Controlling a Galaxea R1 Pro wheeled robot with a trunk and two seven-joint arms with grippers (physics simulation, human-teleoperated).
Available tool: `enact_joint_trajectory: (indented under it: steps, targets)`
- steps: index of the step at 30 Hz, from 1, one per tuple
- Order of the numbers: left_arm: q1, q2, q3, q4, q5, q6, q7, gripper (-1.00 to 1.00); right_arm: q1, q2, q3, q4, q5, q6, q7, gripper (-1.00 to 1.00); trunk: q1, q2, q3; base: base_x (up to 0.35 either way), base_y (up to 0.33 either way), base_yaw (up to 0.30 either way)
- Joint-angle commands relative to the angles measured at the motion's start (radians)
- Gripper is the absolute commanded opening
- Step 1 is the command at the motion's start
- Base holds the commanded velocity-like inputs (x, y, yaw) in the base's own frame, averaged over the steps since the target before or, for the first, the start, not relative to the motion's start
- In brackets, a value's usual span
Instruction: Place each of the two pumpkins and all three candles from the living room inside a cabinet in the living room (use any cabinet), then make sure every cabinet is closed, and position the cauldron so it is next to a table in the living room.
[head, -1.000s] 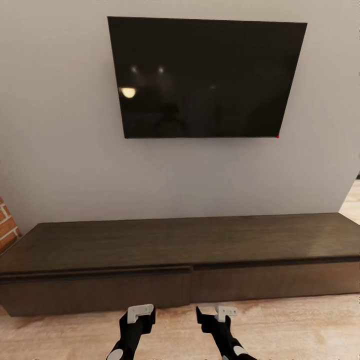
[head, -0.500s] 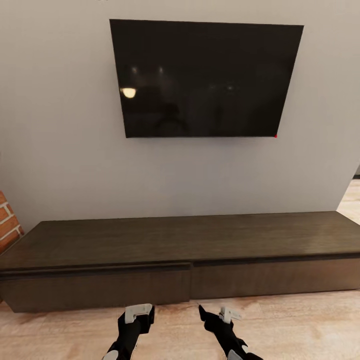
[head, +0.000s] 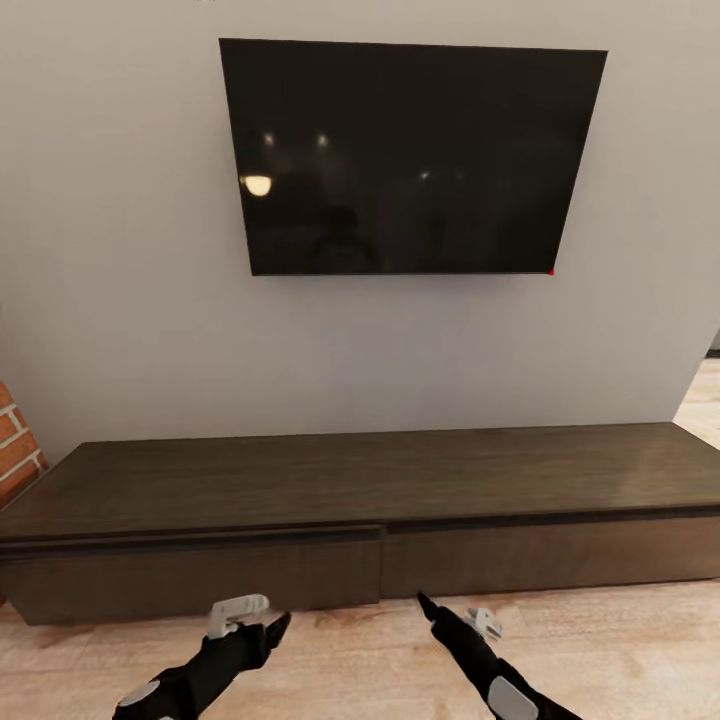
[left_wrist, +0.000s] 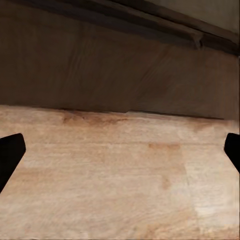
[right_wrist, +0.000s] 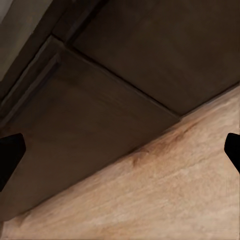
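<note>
- I see the cabinet (head: 360, 520) running lengthwise left to right along the wall, fronts facing me.
- My left gripper (left_wrist: 120, 150) and right gripper (right_wrist: 120, 150) hang released, holding nothing.

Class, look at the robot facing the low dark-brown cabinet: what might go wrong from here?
1. The left front panel of the long dark-brown wooden cabinet juts slightly ahead of the right one; it may be left ajar.
2. The open left gripper and right gripper hang low near the panels and might bump them.
</note>
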Motion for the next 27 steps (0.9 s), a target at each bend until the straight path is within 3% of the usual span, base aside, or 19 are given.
enact_joint_trajectory:
  steps: [1, 4, 6, 8, 11, 13, 15, 16, 20, 25, 27]
  targets:
    - [-0.001, 0.024, 0.000, -0.048, 0.037, 0.031, 0.005, 1.00, -0.001, -0.017, 0.010, -0.014, -0.026, 0.011, 0.009, 1.00, 0.000, 0.000, -0.001, 0.000, 0.000, 0.000]
    - [-0.003, 0.059, 0.013, -0.101, 0.106, 0.102, 0.000, 1.00, -0.001, -0.048, 0.010, -0.036, -0.078, 0.034, 0.017, 1.00, 0.000, 0.000, -0.001, 0.000, 0.000, 0.000]
    - [-0.007, 0.068, 0.068, -0.115, 0.167, 0.196, -0.006, 1.00, -0.001, -0.064, 0.010, -0.042, -0.114, 0.052, 0.020, 1.00, 0.000, 0.000, -0.001, 0.000, 0.000, 0.000]
    - [-0.011, 0.066, 0.168, -0.121, 0.249, 0.346, -0.031, 1.00, -0.001, -0.074, 0.010, -0.045, -0.130, 0.069, 0.021, 1.00, 0.000, 0.000, -0.001, 0.000, 0.000, 0.000]
    - [-0.015, 0.065, 0.361, -0.124, 0.394, 0.620, -0.116, 1.00, -0.001, -0.081, 0.009, -0.047, -0.139, 0.085, 0.023, 1.00, 0.000, 0.000, -0.001, 0.000, 0.000, 0.000]
    - [-0.016, 0.064, 0.484, -0.121, 0.463, 0.774, -0.176, 1.00, -0.002, -0.083, 0.009, -0.051, -0.141, 0.089, 0.025, 1.00, 0.000, 0.000, -0.001, 0.000, 0.000, 0.000]
    - [-0.016, 0.064, 0.572, -0.117, 0.504, 0.853, -0.217, 1.00, -0.002, -0.090, 0.009, -0.070, -0.142, 0.099, 0.032, 1.00, 0.000, 0.000, -0.001, 0.000, 0.000, 0.000]
    - [-0.016, 0.064, 0.598, -0.116, 0.525, 0.872, -0.233, 1.00, -0.002, -0.095, 0.009, -0.082, -0.143, 0.111, 0.035, 1.00, 0.000, 0.000, -0.001, 0.000, 0.000, 0.000]
    - [-0.016, 0.064, 0.633, -0.108, 0.614, 0.902, -0.263, 1.00, -0.002, -0.107, 0.009, -0.118, -0.176, 0.155, 0.076, 1.00, 0.000, 0.000, -0.001, 0.000, 0.000, 0.000]
    - [-0.014, 0.047, 0.632, -0.102, 0.640, 0.908, -0.272, 1.00, -0.002, -0.135, 0.004, -0.124, -0.233, 0.167, 0.094, 1.00, 0.000, 0.000, -0.001, 0.000, 0.000, 0.000]
    - [-0.014, 0.041, 0.630, -0.100, 0.668, 0.908, -0.274, 1.00, -0.002, -0.146, 0.003, -0.125, -0.243, 0.186, 0.097, 1.00, 0.000, 0.000, -0.001, 0.000, 0.000, 0.000]
